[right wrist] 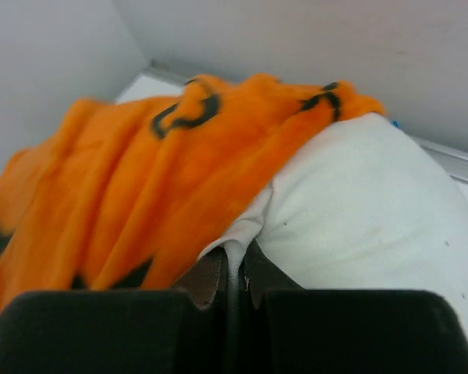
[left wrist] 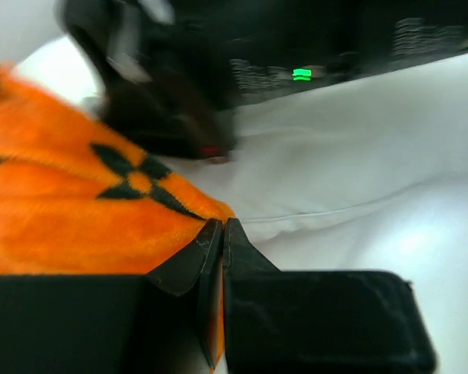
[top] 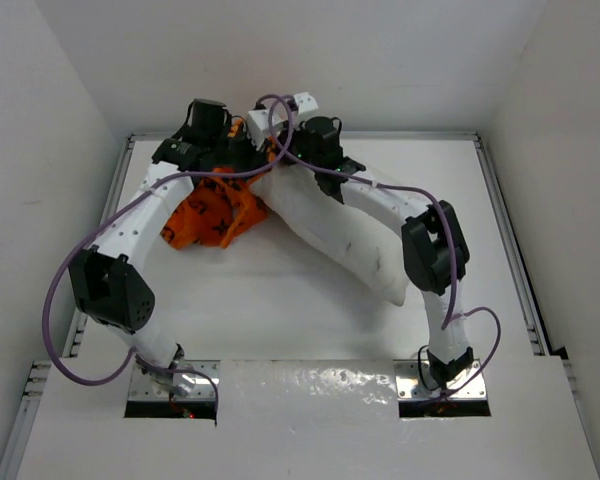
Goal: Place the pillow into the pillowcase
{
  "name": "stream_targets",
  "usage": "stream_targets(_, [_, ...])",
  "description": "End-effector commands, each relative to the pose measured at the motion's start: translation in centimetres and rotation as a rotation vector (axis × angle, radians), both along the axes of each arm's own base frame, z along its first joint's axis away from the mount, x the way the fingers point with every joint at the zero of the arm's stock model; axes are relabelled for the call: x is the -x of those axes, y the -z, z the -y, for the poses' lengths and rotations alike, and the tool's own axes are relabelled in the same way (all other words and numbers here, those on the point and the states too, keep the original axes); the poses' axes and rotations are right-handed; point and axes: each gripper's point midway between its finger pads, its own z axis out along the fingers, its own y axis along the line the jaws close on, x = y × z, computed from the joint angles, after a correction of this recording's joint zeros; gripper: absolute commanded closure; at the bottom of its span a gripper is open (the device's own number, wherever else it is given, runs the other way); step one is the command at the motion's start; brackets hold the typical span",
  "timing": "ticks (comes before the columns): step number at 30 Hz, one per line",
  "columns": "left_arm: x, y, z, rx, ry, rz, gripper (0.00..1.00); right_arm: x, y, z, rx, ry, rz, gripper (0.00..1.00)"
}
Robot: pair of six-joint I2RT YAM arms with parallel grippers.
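Pillow [top: 345, 235]: long axis diagonal, running from the middle of the desk's [top: 280, 320] far edge toward the near right corner. Its far end sits under the pillowcase [top: 212, 212], which lies bunched to the left.

Both arms meet there. The left end effector [left wrist: 216, 238] is pressed together on the orange hem. The right end effector [right wrist: 234, 265] is closed and appears to pinch white pillow fabric just beneath the orange edge.

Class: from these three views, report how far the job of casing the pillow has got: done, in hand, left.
Done: the pillowcase drapes over one end of the pillow. In hand: the left tool pinches its orange edge; the right tool pinches white pillow fabric. Left: most of the pillow lies bare, so nearly all the pulling-on remains.
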Motion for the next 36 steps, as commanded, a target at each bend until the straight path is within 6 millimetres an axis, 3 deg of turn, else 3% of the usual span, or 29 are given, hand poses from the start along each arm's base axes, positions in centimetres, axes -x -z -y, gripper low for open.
stream_targets(1, [5.9, -5.1, 5.4, 0.268, 0.298, -0.083, 1.00, -1.5, -11.3, -0.1, -0.319, 0.115, 0.156, 1.00])
stream_targets(2, [6.3, -6.3, 6.3, 0.357, 0.322, -0.121, 1.00, -1.6, -10.3, 0.1, -0.325, 0.134, 0.135, 1.00])
stream_targets(4, [6.0, -6.7, 6.7, 0.426, 0.318, -0.163, 1.00, -1.5, -8.9, 0.1, -0.357, 0.147, 0.099, 1.00])
stream_targets(5, [5.1, -6.3, 6.2, 0.458, 0.283, -0.179, 1.00, -0.6, -6.8, -0.4, -0.355, 0.101, 0.081, 1.00])
stream_targets(7, [3.2, -5.1, 4.2, 0.451, 0.186, -0.173, 1.00, 1.1, -6.1, -0.4, -0.385, 0.045, 0.070, 1.00])
stream_targets(8, [2.1, -3.1, 2.8, 0.407, 0.087, -0.190, 0.99, 2.2, -5.5, -0.7, -0.384, -0.004, 0.068, 1.00])
stream_targets(9, [1.4, -1.9, 1.6, 0.341, 0.061, -0.147, 0.94, 4.3, -3.2, -1.2, -0.348, -0.098, 0.055, 0.91])
stream_targets(10, [0.8, -0.7, 0.4, 0.275, 0.014, -0.126, 0.87, 5.5, -3.3, -1.1, -0.333, -0.141, 0.059, 0.74])
stream_targets(11, [0.4, 1.5, -1.5, 0.145, -0.054, -0.112, 0.74, 6.8, -0.6, -0.7, -0.285, -0.162, 0.009, 0.39])
stream_targets(13, [0.4, 3.0, -3.2, 0.051, -0.094, -0.114, 0.60, 8.3, 0.7, 0.2, -0.206, -0.198, 0.011, 0.21])
stream_targets(14, [0.8, 3.8, -4.3, 0.005, -0.125, -0.138, 0.56, 8.6, -0.4, 1.4, -0.191, -0.191, 0.030, 0.16])
stream_targets(15, [1.0, 3.9, -4.8, -0.016, -0.119, -0.135, 0.54, 9.3, 1.0, 2.2, -0.146, -0.209, 0.004, 0.10])
stream_targets(17, [1.3, 3.2, -5.4, -0.009, -0.121, -0.142, 0.47, 8.2, 0.4, 5.2, -0.131, -0.181, -0.015, 0.07])
stream_targets(19, [1.0, 1.6, -5.1, 0.021, -0.132, -0.126, 0.38, 7.7, -0.4, 6.4, -0.139, -0.223, -0.037, 0.01])
stream_targets(20, [0.1, -0.4, -4.7, 0.067, -0.151, -0.092, 0.36, 6.0, -1.7, 8.2, -0.137, -0.192, -0.046, 0.01])
stream_targets(21, [-0.6, -1.5, -4.6, 0.095, -0.172, -0.070, 0.32, 5.1, -1.5, 8.8, -0.120, -0.182, -0.059, 0.01])
stream_targets(22, [-1.7, -1.7, -4.6, 0.114, -0.209, -0.065, 0.30, 4.0, -1.9, 9.4, -0.107, -0.165, -0.062, 0.02])
stream_targets(23, [-3.9, -2.9, -5.3, 0.148, -0.328, -0.028, 0.29, 1.5, -2.0, 10.2, -0.082, -0.103, -0.084, 0.01])
stream_targets(25, [-8.0, -1.0, -7.8, 0.123, -0.548, 0.013, 0.30, -2.4, -1.4, 11.2, -0.078, 0.015, -0.149, 0.01])
stream_targets(26, [-9.1, -0.1, -8.7, 0.102, -0.607, 0.028, 0.30, -4.4, -5.5, 10.5, -0.117, 0.014, -0.151, 0.01])
stream_targets(27, [-10.6, 2.0, -9.3, 0.073, -0.652, 0.022, 0.31, -6.7, 0.4, 9.4, -0.099, 0.007, -0.261, 0.01])
stream_targets(28, [-12.1, 1.6, -9.9, 0.061, -0.694, 0.068, 0.32, -8.5, -3.0, 8.5, -0.133, -0.018, -0.199, 0.01])
stream_targets(29, [-12.9, 2.1, -9.8, 0.038, -0.688, 0.074, 0.33, -9.8, -1.2, 8.3, -0.146, -0.002, -0.213, 0.01])
stream_targets(30, [-14.0, 4.9, -9.3, -0.013, -0.677, 0.045, 0.33, -11.0, 2.7, 8.0, -0.161, 0.026, -0.256, 0.01])
stream_targets(31, [-14.9, 5.0, -9.5, -0.069, -0.724, 0.074, 0.33, -11.8, 4.8, 7.9, -0.205, 0.046, -0.236, 0.01])
stream_targets(32, [-15.5, 6.0, -9.6, -0.096, -0.758, 0.061, 0.33, -11.7, 6.1, 7.6, -0.260, 0.047, -0.271, 0.01])
stream_targets(33, [-16.2, 9.2, -9.5, -0.136, -0.768, 0.002, 0.33, -11.4, 7.2, 7.2, -0.279, 0.027, -0.287, 0.01])
stream_targets(34, [-16.5, 8.9, -8.8, -0.125, -0.748, -0.040, 0.34, -10.8, 9.0, 6.4, -0.286, -0.006, -0.325, 0.01])
stream_targets(36, [-16.7, 10.7, -8.0, -0.128, -0.728, -0.103, 0.36, -8.3, 10.1, 4.4, -0.287, -0.158, -0.380, 0.01])
